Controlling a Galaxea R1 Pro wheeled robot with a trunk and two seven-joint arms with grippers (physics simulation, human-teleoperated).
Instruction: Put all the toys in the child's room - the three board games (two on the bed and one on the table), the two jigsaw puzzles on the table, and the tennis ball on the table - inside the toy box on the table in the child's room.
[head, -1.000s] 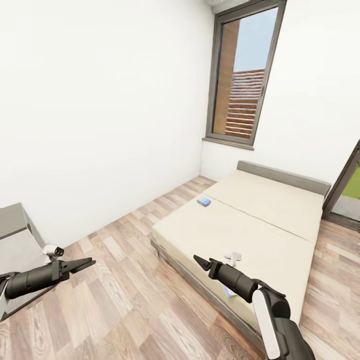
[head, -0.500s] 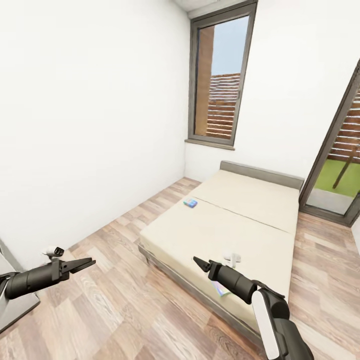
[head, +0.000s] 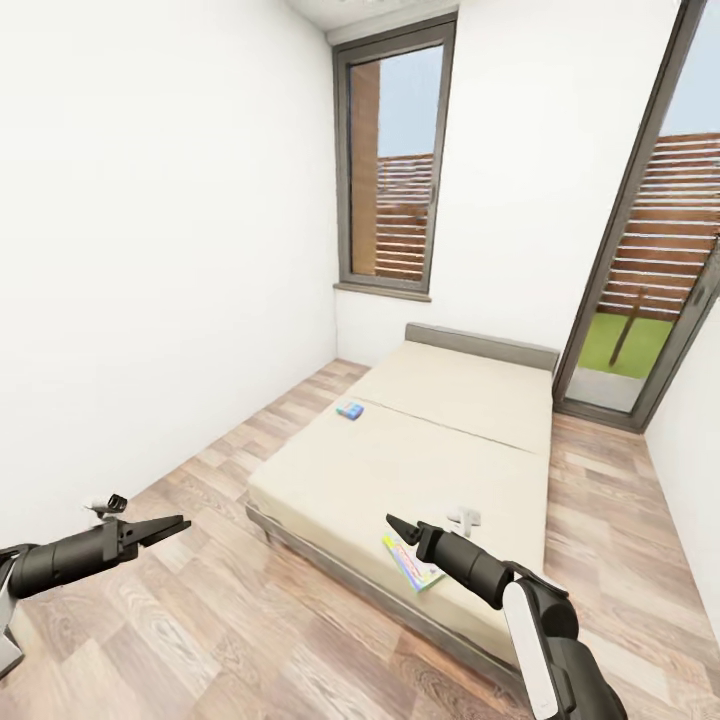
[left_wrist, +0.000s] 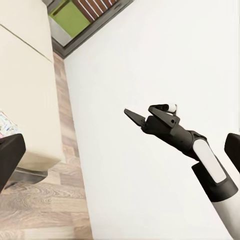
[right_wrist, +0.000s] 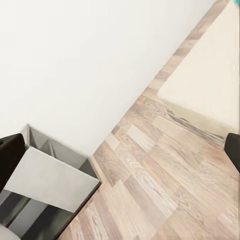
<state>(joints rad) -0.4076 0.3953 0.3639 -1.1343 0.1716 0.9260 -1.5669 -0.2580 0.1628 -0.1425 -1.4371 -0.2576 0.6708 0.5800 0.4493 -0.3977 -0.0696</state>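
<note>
- The bed (head: 440, 440) is covered in plain beige, with a dark grey frame and a grey headboard (head: 480, 345).
- A small blue-cyan board game (head: 349, 410) is seen on the beige cover.
- A larger board game (head: 410, 563) is edged in green, its cover patterned in pastel colours.
- The floor (head: 250, 640) is laid in brown and pale wood planks.
- The walls (head: 150, 250) are rendered plain white.
- The window (head: 390, 160) is framed in dark grey.
- Both arms are black; a white panel is borne by the right arm (head: 525, 640).

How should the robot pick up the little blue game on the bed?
Probably from above, fingers pinching its two long edges. The little blue game lies flat on the bed near the wall-side edge, so only its thin sides offer a grip; come in from that side.
</note>
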